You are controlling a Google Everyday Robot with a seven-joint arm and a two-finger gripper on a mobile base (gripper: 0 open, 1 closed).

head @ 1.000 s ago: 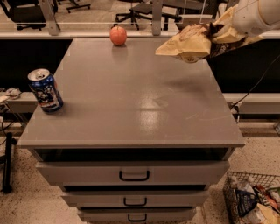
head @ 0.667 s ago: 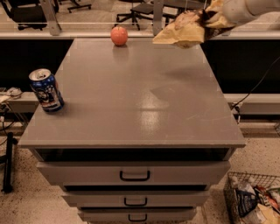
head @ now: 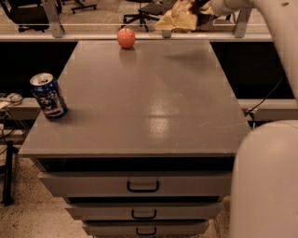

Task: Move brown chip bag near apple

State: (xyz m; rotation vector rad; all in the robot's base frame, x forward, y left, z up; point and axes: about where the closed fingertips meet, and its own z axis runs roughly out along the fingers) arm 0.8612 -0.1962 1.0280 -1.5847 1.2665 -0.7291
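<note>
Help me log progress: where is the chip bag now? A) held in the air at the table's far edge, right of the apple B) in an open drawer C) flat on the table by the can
A: the gripper holds the chip bag aloft, right of the apple, off the table.

worktop (head: 153, 107): grey, centre of frame | apple (head: 126, 37): on it, far edge, upper centre-left | blue soda can (head: 48, 96): upright, left edge | pincer (head: 196, 9): top of frame, gripping brown chip bag (head: 179, 19) aloft
</note>
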